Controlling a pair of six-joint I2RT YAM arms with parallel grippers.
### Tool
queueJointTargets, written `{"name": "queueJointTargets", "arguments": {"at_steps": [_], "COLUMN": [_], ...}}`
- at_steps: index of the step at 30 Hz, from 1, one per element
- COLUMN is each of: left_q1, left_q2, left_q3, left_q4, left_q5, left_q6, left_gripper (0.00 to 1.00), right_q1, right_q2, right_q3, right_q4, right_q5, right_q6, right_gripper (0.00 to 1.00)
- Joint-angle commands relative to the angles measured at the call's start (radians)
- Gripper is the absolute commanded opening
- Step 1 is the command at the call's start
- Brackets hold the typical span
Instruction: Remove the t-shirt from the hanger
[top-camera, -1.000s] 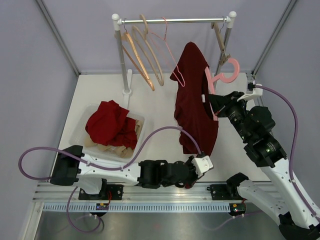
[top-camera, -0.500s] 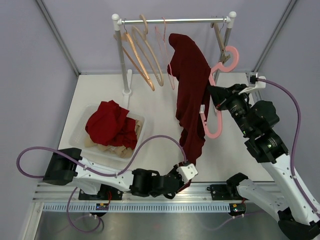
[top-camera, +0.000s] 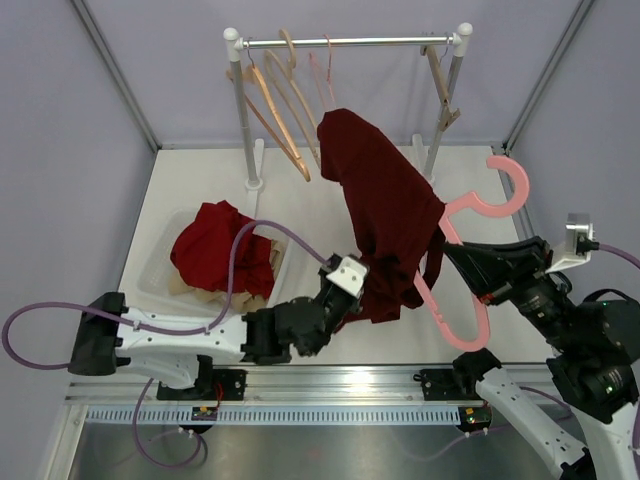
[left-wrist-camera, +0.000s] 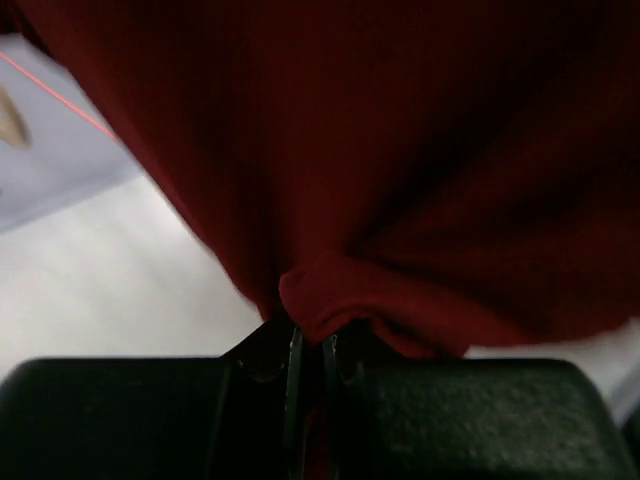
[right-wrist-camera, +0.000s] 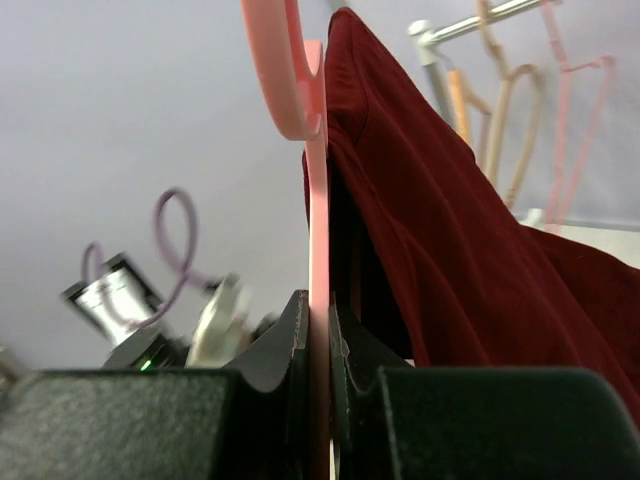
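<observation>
Lengthwise, t-shirt (top-camera: 385, 215) stretches near-to-far; pink hanger (top-camera: 478, 203) hook points far-right

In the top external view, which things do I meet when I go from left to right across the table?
First the plastic bin with red clothes → dark red t-shirt → pink hanger.

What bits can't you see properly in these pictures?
- Top external: the dark red t-shirt covers part of the pink plastic hanger, so whether the hanger is free is unclear.
- Left wrist: the t-shirt fills the view beyond the left gripper; the t-shirt's hanger doesn't show.
- Right wrist: the right gripper hides the hanger's lower part.
- Top external: crumpled red clothes hide the clear plastic bin's bottom.
</observation>
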Motion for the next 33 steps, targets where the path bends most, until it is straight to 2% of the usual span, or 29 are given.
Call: {"name": "queueJointTargets", "arguments": {"at_steps": [1,4,6,8,10,11,12,13,14,15,16,17,21,26,30,33], "left_q1": [0.091,0.133,0.143,0.15,0.153,0.154,0.157,0.162,0.163,0.163,0.163,0.162,0.154,0.134,0.122,0.121], "left_q2": [0.094,0.187,0.229,0.269,0.283,0.292,0.295,0.295,0.292,0.289,0.286,0.281,0.19,0.024,-0.126,-0.234], "left_q3": [0.13,0.231,0.292,0.314,0.328,0.333,0.333,0.331,0.331,0.331,0.327,0.32,0.27,0.192,0.257,0.323], "left_q4": [0.351,0.446,0.496,0.566,0.596,0.602,0.608,0.616,0.611,0.603,0.609,0.623,0.6,0.441,0.129,-0.022], "left_q5": [0.021,0.055,0.044,0.049,0.058,0.063,0.066,0.073,0.098,0.105,0.107,0.093,0.089,0.079,0.15,0.187], "left_q6": [0.156,0.254,0.335,0.39,0.4,0.395,0.391,0.388,0.381,0.381,0.386,0.398,0.423,0.374,0.273,0.23], "left_gripper": [0.08,0.09,0.28,0.56,0.71,0.85,0.87,0.86,0.77,0.37,0.16,0.01,0.0,0.0,0.0,0.0], "right_q1": [0.002,0.002,0.001,0.002,0.002,0.001,0.002,0.002,0.002,0.001,0.001,0.002,0.002,0.002,0.002,0.002], "right_q2": [-0.049,-0.072,-0.08,-0.087,-0.095,-0.095,-0.098,-0.101,-0.103,-0.109,-0.113,-0.115,-0.124,-0.139,-0.179,-0.213], "right_q3": [0.044,0.072,0.086,0.093,0.104,0.107,0.116,0.121,0.127,0.135,0.136,0.138,0.146,0.13,0.055,0.021], "right_q4": [0.035,0.025,0.019,0.018,0.019,0.022,0.025,0.027,0.021,0.018,0.015,0.01,-0.071,-0.194,-0.248,-0.303], "right_q5": [-0.199,-0.265,-0.289,-0.304,-0.324,-0.332,-0.336,-0.345,-0.344,-0.338,-0.321,-0.313,-0.246,-0.07,0.053,0.118], "right_q6": [0.094,0.126,0.139,0.151,0.163,0.168,0.174,0.179,0.179,0.18,0.177,0.176,0.133,0.036,-0.011,-0.034], "right_gripper": [0.0,0.0,0.0,0.0,0.0,0.0,0.0,0.0,0.0,0.0,0.0,0.0,0.0,0.0,0.0,0.0]}}
